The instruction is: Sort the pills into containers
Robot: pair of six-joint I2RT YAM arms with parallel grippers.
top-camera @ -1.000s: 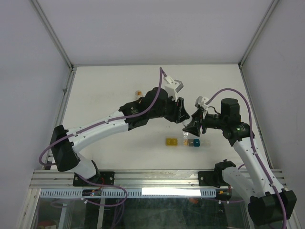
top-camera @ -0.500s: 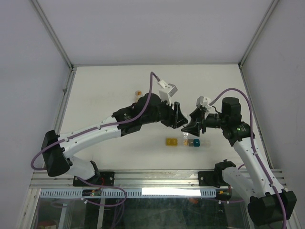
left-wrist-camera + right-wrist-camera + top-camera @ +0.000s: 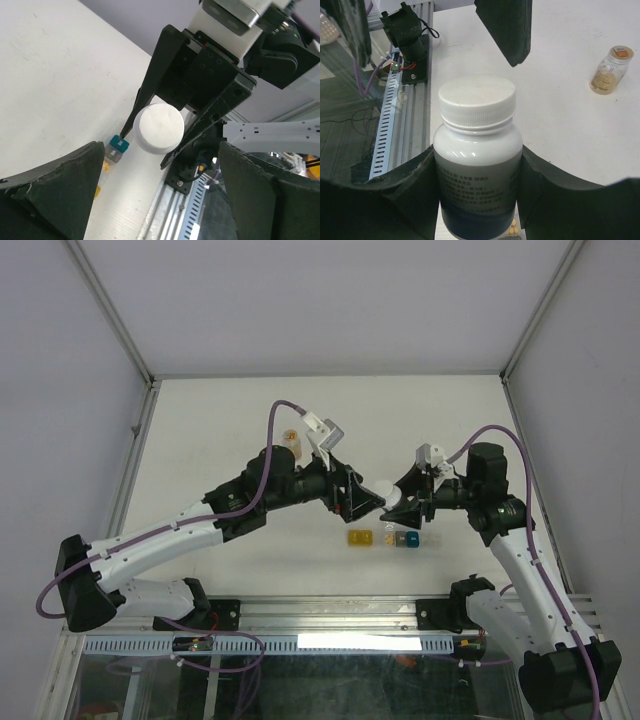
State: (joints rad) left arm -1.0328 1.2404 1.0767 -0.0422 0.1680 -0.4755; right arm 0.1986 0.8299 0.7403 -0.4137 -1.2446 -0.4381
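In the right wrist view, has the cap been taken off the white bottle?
No, the white cap sits closed on top of the white bottle, with no opening showing.

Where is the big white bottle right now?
The white bottle is held in the right gripper, right of centre in the top view, near the containers, its cap facing the open left gripper.

Left gripper (image 3: 365,499) and right gripper (image 3: 402,504) face each other over the table (image 3: 220,430). The right gripper holds a white bottle (image 3: 388,491), cap toward the left gripper, close beside it. The containers (image 3: 385,538) lie in a row just below. An amber bottle (image 3: 291,437) stands well apart, upper left.
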